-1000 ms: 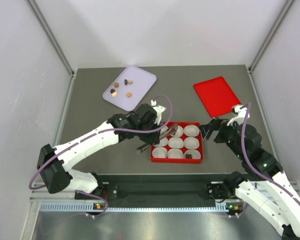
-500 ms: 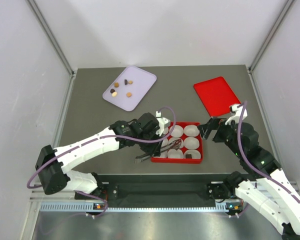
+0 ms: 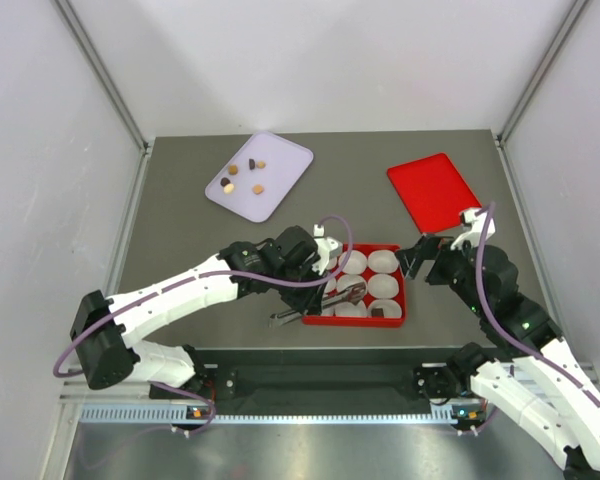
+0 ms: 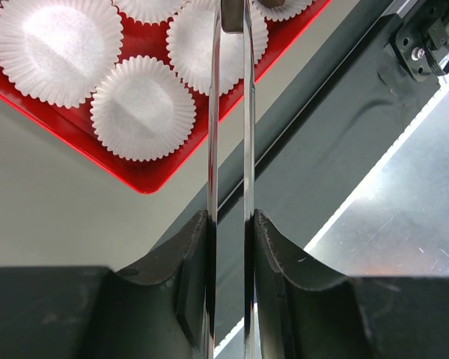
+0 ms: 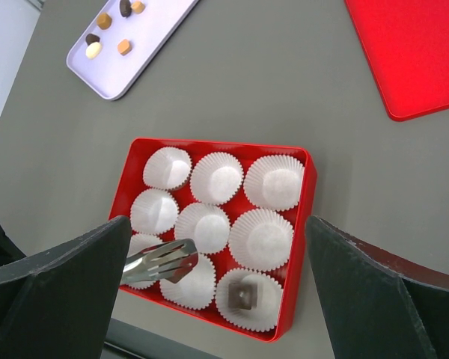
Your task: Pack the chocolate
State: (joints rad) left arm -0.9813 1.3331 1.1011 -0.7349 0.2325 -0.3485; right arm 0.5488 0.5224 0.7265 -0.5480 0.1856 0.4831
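Note:
Several small brown and tan chocolate pieces lie on a lilac tray; they also show in the right wrist view. One dark chocolate sits in the near right cup of the red box. My left gripper is shut on thin metal tongs, whose tips hover over the box's middle. A small dark bit shows between the tips at the frame's top edge; I cannot tell what it is. My right gripper is open and empty above the box.
The box holds several white paper cups, most empty. A flat red lid lies at the back right. The table's near edge and a black rail run just below the box. Grey walls close in both sides.
My left arm has swung the tongs from the box's left middle cups toward its near row, tips further right. The right arm has barely moved.

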